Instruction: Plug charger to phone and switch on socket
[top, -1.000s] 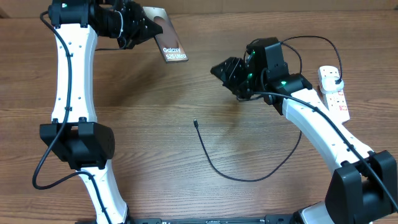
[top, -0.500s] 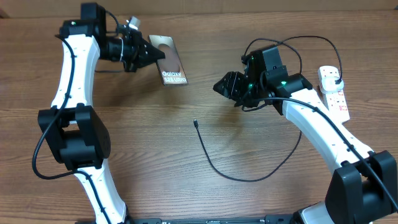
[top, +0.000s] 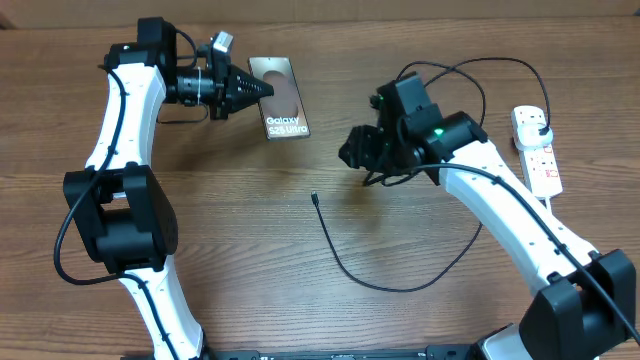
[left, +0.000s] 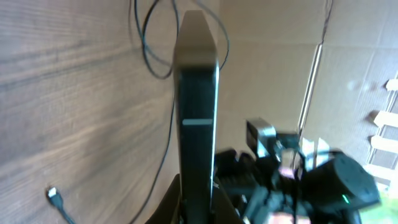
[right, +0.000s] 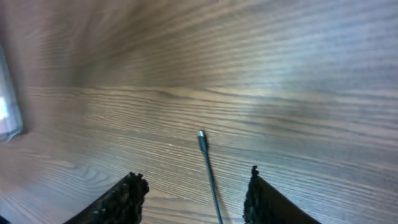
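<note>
On the desk between the arms, charger (top: 400, 290): thin black cable lying in a loose U on the desk (top: 220, 240). Its connector tip (top: 314, 198) lies free, touching nothing, and the other end runs up behind the right arm toward the socket.
Phone (top: 278, 97): near the far edge, left of centre, with its lettered face turned up to the overhead camera. It is well apart from the connector tip.
Socket (top: 537, 150): white strip with red markings at the right edge, with a white plug (top: 540, 120) seated at its far end.
Left hand (top: 250, 89): clamped tight on one long edge of the phone.
Right hand (top: 352, 150): partly open and holding nothing. It is beyond the connector tip and to its right, apart from it.
Overhead view alone: shows most of the cable, the socket and the phone's face.
Left wrist view alone: shows the phone edge-on as a narrow dark bar pinched between the fingers (left: 171, 202), with the connector tip on the wood at lower left.
Right wrist view alone: shows the two fingers (right: 127, 196) standing apart, with the cable end on the wood in the gap between them.
Phone against desk: they do not touch.
</note>
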